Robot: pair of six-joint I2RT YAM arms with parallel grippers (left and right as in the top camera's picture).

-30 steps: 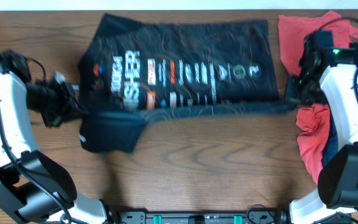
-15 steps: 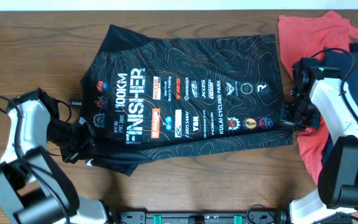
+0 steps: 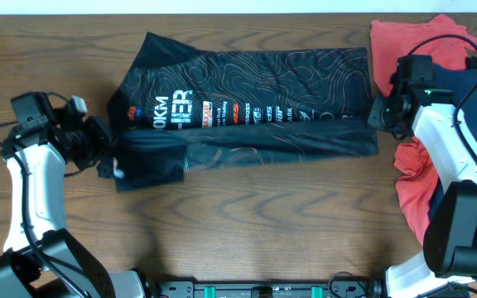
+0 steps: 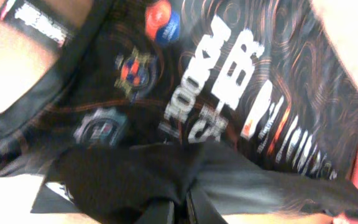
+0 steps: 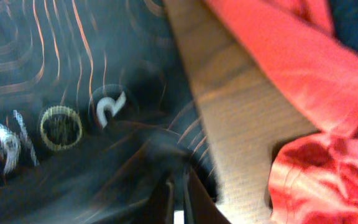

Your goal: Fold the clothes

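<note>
- Now that both arms have swung the near hem up, the wooden surface [image 3: 247, 223] lies bare where cloth lay a moment ago.
- The black finisher jersey [image 3: 247, 91] lies across the far middle, with its near half doubled over the logos. I judge the first fold almost laid.
- The coral-red shirt [image 3: 412, 41] sits just beside its right end.
- The left tool [image 3: 104, 157] pinches the sleeve-side hem, and the right tool [image 3: 377, 116] pinches the opposite corner.

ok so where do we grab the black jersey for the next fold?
Probably the doubled near edge, at its two end corners, coming in from the short ends. The jersey lies as a long flat band, so end pinches keep it taut. The left end effector and right end effector pinch there now; the sleeve flap juts out lower left.
</note>
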